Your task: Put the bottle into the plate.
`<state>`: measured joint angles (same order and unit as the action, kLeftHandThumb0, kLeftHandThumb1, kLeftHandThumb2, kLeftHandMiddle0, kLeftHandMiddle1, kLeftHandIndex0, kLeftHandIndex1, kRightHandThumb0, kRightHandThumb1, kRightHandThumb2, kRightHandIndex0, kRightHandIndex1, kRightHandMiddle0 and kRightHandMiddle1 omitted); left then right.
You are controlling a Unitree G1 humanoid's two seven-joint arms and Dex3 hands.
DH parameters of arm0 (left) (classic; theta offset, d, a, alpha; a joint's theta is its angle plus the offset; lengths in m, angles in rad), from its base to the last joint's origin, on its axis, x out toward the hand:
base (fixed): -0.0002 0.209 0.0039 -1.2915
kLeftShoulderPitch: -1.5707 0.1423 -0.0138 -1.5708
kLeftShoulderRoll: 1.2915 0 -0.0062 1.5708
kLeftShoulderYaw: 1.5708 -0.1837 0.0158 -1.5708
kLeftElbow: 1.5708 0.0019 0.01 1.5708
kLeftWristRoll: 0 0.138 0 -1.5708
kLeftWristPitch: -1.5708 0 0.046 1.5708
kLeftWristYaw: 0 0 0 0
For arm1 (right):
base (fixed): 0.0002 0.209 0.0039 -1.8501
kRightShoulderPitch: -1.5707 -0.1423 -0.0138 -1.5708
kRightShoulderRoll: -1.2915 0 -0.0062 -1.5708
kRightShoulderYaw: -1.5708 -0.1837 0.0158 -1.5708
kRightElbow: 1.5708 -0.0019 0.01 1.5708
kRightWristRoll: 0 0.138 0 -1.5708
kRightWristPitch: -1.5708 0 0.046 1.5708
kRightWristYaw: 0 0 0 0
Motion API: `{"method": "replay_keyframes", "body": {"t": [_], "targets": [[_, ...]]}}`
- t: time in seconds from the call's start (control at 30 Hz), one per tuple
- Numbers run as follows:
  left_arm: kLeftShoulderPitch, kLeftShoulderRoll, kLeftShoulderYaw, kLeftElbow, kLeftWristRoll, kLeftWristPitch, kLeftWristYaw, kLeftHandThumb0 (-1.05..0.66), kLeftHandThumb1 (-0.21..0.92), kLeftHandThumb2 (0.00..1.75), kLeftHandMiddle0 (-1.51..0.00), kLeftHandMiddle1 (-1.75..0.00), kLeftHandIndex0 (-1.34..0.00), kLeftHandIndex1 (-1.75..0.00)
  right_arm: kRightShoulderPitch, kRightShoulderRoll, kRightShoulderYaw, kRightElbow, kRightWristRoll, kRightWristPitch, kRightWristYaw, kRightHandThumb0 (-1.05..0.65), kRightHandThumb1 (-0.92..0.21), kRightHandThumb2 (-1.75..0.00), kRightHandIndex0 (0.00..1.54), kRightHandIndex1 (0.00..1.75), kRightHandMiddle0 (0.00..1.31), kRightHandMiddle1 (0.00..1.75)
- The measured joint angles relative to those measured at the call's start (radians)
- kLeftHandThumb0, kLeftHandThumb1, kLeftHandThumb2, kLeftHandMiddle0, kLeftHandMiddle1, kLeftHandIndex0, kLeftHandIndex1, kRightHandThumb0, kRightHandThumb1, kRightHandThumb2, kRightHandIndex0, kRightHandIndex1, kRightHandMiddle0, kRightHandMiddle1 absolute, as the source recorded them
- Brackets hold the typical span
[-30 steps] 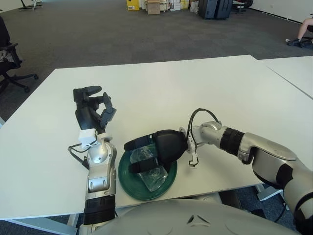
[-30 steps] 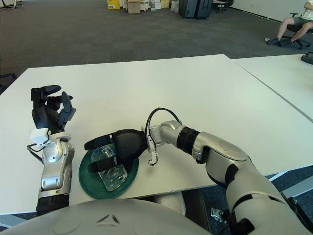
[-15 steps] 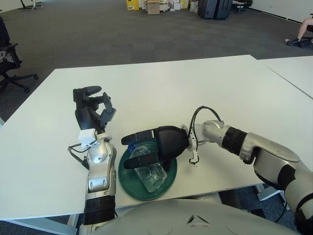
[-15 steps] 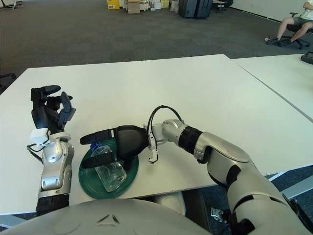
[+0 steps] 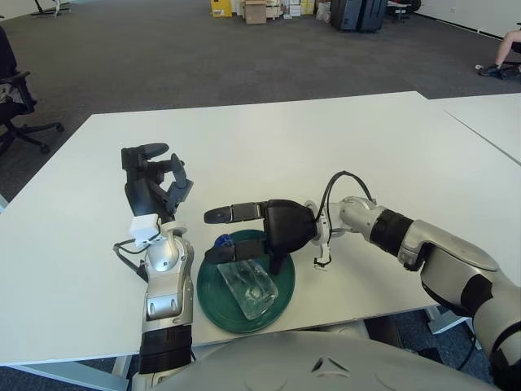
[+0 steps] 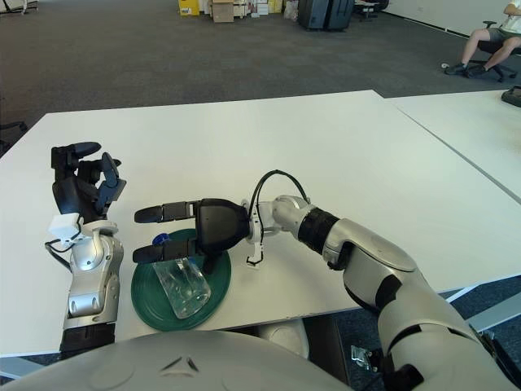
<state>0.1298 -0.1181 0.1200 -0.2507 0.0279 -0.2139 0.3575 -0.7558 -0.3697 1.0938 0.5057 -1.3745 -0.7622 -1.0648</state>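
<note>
Open-plan office.
Grey carpet (image 5: 163,57), white bench (image 5: 269,138), a wheeled office chair (image 5: 16,102), stacked boxes (image 5: 254,10) far back.

White table (image 5: 269,138) stood bare-topped, green plate (image 5: 281,302) lay flat at its near edge, second table (image 5: 488,114) just beside

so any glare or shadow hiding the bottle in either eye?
Left eye view: the clear bottle reads faintly against the green plate, only pale highlights, no hard glare. Right eye view: the right hand is spread over the plate's far side, fingers covering part of the bottle top; blue cap visible. Left hand stands left of the plate.
</note>
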Motion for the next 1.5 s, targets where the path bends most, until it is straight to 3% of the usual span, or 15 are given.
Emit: {"method": "replay_keyframes", "body": {"t": [0.1, 0.23, 0.3, 0.33, 0.43, 0.6, 0.73, 0.9, 1.17, 1.33, 1.5], "targets": [[0.0, 0.0, 0.0, 0.0, -0.005, 0.001, 0.0, -0.38, 0.75, 0.76, -0.42, -1.58, -0.3, -1.75, 0.002, 0.0, -0.032, 0.019, 0.029, -0.009, -0.027, -0.93, -0.92, -1.08, 0.03, 0.01, 0.03, 0.02], [0.0, 0.0, 0.002, 0.0, -0.013, 0.001, 0.0, -0.38, 0.75, 0.76, -0.43, -1.58, -0.3, -1.75, 0.026, 0.016, -0.102, 0.067, 0.091, -0.005, -0.118, -0.92, -0.92, -1.07, 0.1, 0.01, 0.01, 0.19], [0.0, 0.0, 0.004, 0.0, -0.014, 0.001, 0.0, -0.38, 0.74, 0.77, -0.43, -1.57, -0.31, -1.75, 0.034, 0.025, -0.125, 0.09, 0.109, -0.006, -0.158, -0.92, -0.92, -1.05, 0.23, 0.04, 0.0, 0.36], [0.0, 0.0, 0.005, 0.0, -0.014, 0.001, 0.0, -0.39, 0.74, 0.77, -0.43, -1.57, -0.31, -1.75, 0.037, 0.034, -0.137, 0.108, 0.12, -0.01, -0.183, -0.9, -0.92, -1.04, 0.33, 0.08, 0.0, 0.54], [0.0, 0.0, 0.011, 0.0, -0.014, 0.0, 0.0, -0.39, 0.73, 0.78, -0.44, -1.57, -0.31, -1.75, 0.046, 0.093, -0.191, 0.218, 0.203, -0.077, -0.267, -0.88, -0.92, -1.01, 0.48, 0.13, 0.0, 0.79], [-0.001, 0.001, 0.019, 0.003, -0.013, -0.004, 0.0, -0.39, 0.73, 0.79, -0.45, -1.57, -0.32, -1.75, 0.047, 0.176, -0.304, 0.358, 0.372, -0.188, -0.314, -0.81, -0.92, -0.98, 0.56, 0.17, 0.02, 0.98], [-0.001, 0.003, 0.023, 0.006, -0.013, -0.004, 0.0, -0.39, 0.73, 0.79, -0.44, -1.57, -0.32, -1.75, 0.051, 0.212, -0.384, 0.374, 0.533, -0.237, -0.214, -0.75, -0.92, -0.94, 0.55, 0.17, 0.03, 1.03], [0.0, 0.009, 0.031, 0.008, -0.013, -0.004, 0.0, -0.39, 0.73, 0.79, -0.44, -1.57, -0.32, -1.75, 0.086, 0.247, -0.455, 0.36, 0.732, -0.235, -0.028, -0.7, -0.92, -0.89, 0.49, 0.15, 0.02, 1.02], [0.0, 0.012, 0.034, 0.008, -0.013, -0.004, -0.003, -0.39, 0.73, 0.79, -0.43, -1.57, -0.32, -1.75, 0.202, 0.319, -0.563, 0.308, 1.031, -0.166, 0.27, -0.67, -0.92, -0.88, 0.41, 0.11, 0.0, 0.95], [0.0, 0.013, 0.036, 0.007, -0.013, -0.004, -0.012, -0.39, 0.72, 0.79, -0.44, -1.58, -0.32, -1.75, 0.3, 0.36, -0.677, 0.297, 1.216, -0.094, 0.467, -0.67, -0.92, -0.89, 0.38, 0.08, 0.0, 0.89], [0.001, 0.015, 0.04, 0.005, -0.012, -0.003, -0.022, -0.39, 0.73, 0.79, -0.43, -1.58, -0.32, -1.75, 0.377, 0.377, -0.763, 0.299, 1.273, -0.018, 0.568, -0.66, -0.92, -0.89, 0.36, 0.07, 0.0, 0.86]]}}
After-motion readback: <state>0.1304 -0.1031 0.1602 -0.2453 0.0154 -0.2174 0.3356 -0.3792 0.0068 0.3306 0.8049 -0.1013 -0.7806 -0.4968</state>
